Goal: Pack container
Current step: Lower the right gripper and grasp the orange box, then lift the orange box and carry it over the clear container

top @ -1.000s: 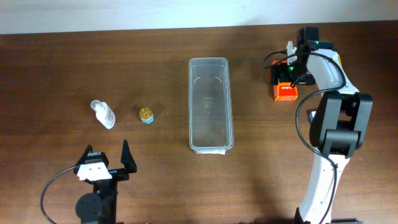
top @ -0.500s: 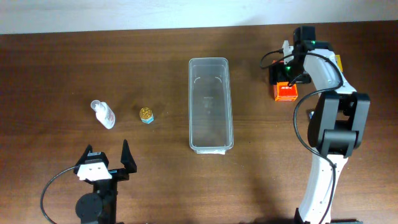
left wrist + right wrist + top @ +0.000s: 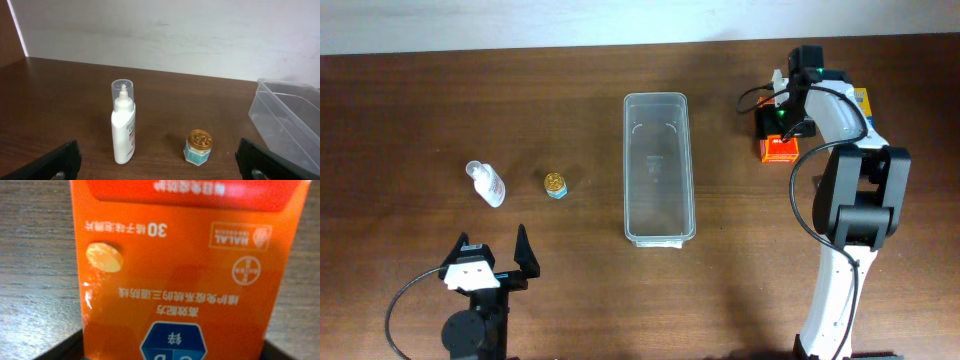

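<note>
The right gripper (image 3: 781, 122) is held low over an orange box (image 3: 779, 150) near the far right of the table. Whether its fingers are pinching the box or only flanking it cannot be told. In the right wrist view the frame is mostly filled by the printed orange face of the box (image 3: 190, 270), and dark gripper parts are seen at the lower corners. The left gripper (image 3: 492, 252) is held spread wide at the near left edge, apart from everything.

The surface is a dark brown wooden table (image 3: 410, 120), and a plain white wall (image 3: 520, 20) runs along its far edge. The wood grain is shown closely around the box in the right wrist view.

The container (image 3: 659, 165) is set near the middle of the table, its long side running from near to far. Its floor looks grey, and something white shows under its near end. It stands well apart from the orange box and from both grippers.

On the left, a small white bottle (image 3: 486, 183) with a clear cap and a little jar (image 3: 555, 185) with a gold lid are placed near each other. In the left wrist view both are shown upright, with one corner of the container at the right. A blue and yellow item (image 3: 861, 100) shows past the right arm in the overhead view only.
</note>
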`<act>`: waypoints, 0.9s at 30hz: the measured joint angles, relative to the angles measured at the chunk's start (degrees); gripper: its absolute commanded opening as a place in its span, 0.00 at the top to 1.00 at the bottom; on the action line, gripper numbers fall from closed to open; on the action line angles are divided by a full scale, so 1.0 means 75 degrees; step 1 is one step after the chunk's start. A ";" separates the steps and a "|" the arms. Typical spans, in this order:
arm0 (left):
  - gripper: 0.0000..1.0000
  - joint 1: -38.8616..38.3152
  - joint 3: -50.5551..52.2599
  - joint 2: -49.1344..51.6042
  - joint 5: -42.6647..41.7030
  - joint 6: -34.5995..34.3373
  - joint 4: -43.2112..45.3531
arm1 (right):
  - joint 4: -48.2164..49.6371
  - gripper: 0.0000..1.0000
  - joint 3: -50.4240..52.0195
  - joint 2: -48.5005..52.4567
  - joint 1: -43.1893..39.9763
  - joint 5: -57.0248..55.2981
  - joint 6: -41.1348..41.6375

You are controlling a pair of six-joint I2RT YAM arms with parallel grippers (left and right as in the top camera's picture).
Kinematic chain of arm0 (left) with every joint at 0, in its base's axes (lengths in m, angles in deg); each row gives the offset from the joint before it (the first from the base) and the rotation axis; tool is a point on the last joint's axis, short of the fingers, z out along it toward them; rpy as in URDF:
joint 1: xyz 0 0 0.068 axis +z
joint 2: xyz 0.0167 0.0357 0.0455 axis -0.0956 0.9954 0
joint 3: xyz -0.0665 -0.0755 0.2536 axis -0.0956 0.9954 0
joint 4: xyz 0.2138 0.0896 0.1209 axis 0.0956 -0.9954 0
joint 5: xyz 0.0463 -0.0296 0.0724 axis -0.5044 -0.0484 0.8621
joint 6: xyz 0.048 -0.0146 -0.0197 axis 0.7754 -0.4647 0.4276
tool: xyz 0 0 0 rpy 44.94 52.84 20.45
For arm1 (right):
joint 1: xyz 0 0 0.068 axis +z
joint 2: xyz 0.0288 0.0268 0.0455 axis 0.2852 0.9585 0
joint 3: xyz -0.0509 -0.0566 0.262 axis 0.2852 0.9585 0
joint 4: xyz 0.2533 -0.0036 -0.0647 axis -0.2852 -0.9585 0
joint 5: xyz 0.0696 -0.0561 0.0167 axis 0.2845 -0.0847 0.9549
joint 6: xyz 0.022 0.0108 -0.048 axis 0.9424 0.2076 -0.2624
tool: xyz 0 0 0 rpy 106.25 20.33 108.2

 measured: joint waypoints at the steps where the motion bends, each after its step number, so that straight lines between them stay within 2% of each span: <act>1: 0.01 0.0000 0.0000 -0.0003 0.0000 0.0003 0.0000 | 0.0000 0.39 0.0000 0.0000 0.0000 0.0003 0.0015; 7: 0.01 0.0000 0.0000 0.0000 0.0003 0.0003 0.0000 | -0.0006 0.49 0.0000 0.0003 0.0000 0.0009 0.0015; 14: 0.01 0.0000 0.0000 -0.0003 0.0000 0.0003 0.0000 | -0.0589 0.48 -0.0420 0.0044 0.0000 0.0006 0.0017; 19: 0.01 0.0000 0.0000 -0.0003 0.0000 0.0003 0.0000 | -0.1542 0.48 -0.1443 0.0143 0.0000 0.0277 0.0017; 27: 0.01 0.0000 0.0000 -0.0003 0.0003 0.0003 0.0000 | -0.4115 0.47 -0.3710 0.0146 0.0082 0.1437 0.0020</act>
